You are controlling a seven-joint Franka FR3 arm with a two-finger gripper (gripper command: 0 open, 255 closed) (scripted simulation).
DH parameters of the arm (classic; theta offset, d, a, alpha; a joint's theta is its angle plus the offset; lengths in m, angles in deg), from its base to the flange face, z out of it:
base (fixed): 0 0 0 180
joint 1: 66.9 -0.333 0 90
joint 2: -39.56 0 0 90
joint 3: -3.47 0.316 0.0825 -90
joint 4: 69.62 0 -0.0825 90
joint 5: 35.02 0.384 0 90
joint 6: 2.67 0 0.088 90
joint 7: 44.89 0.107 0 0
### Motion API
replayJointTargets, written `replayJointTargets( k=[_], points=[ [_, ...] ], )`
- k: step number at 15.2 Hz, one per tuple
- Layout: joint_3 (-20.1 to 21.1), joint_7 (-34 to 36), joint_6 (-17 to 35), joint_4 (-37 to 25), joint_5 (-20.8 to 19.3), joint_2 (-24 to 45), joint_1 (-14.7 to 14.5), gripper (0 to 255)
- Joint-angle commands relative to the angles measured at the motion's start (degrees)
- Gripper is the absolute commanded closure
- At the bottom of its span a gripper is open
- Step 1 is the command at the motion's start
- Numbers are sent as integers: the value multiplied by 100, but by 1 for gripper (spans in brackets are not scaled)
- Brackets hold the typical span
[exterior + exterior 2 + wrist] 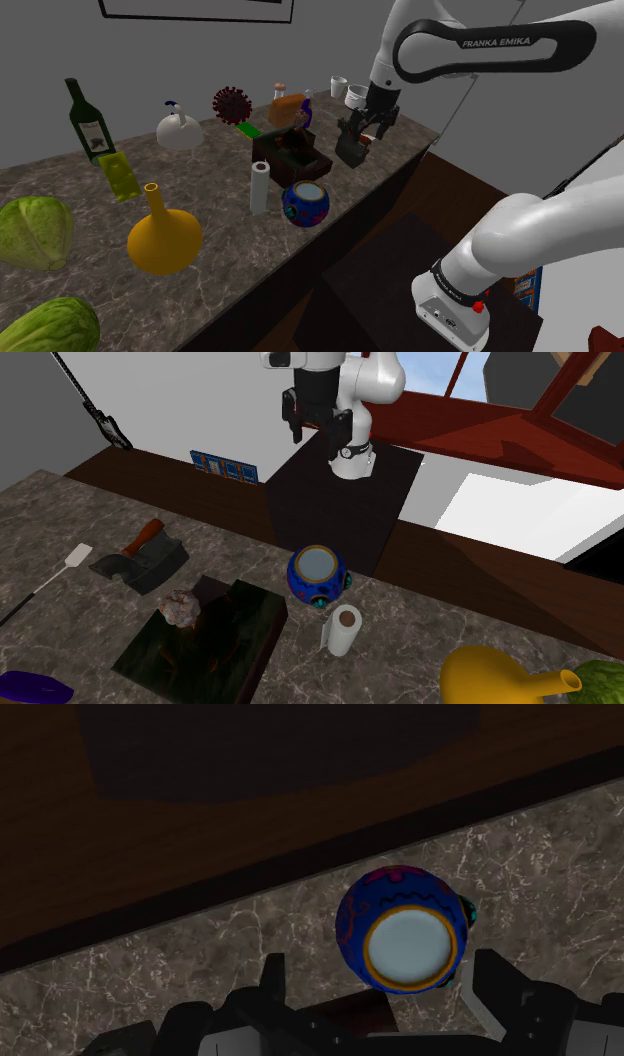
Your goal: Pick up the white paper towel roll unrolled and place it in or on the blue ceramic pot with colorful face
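We see the white paper towel roll (260, 187) standing upright on the dark marbled countertop (210, 270), just beside the blue pot (305, 203) and apart from it; in the shoulder view the roll stands to the pot's left, in the second exterior view to its right. The pot is round, with an orange-rimmed mouth and coloured markings on its side, and it sits near the counter's edge. The black gripper (314, 432) hangs well above the counter, empty. In the wrist view its two fingers (272, 982) stand wide apart, and the pot shows between them far below, untouched.

Behind the pot lies a dark tray (205, 637); a cleaver (140, 562) rests beside the tray, with a white spatula (50, 584) farther along. In the shoulder view a yellow long-necked vase (163, 238) stands left of the roll; beyond it we find a green wine bottle (88, 120), two lettuce heads (the nearer one (50, 325) is cut by the frame), a red spiky ball (232, 102) and two white mugs (348, 91).
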Motion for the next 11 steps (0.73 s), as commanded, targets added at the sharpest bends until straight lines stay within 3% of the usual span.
replayJointTargets(
  k=[1, 11],
  points=[
    [109, 132, 287, -105, 61, 386, -48, 0],
    [511, 726, 1322, -1198, 50, 2504, -221, 0]
  ],
)
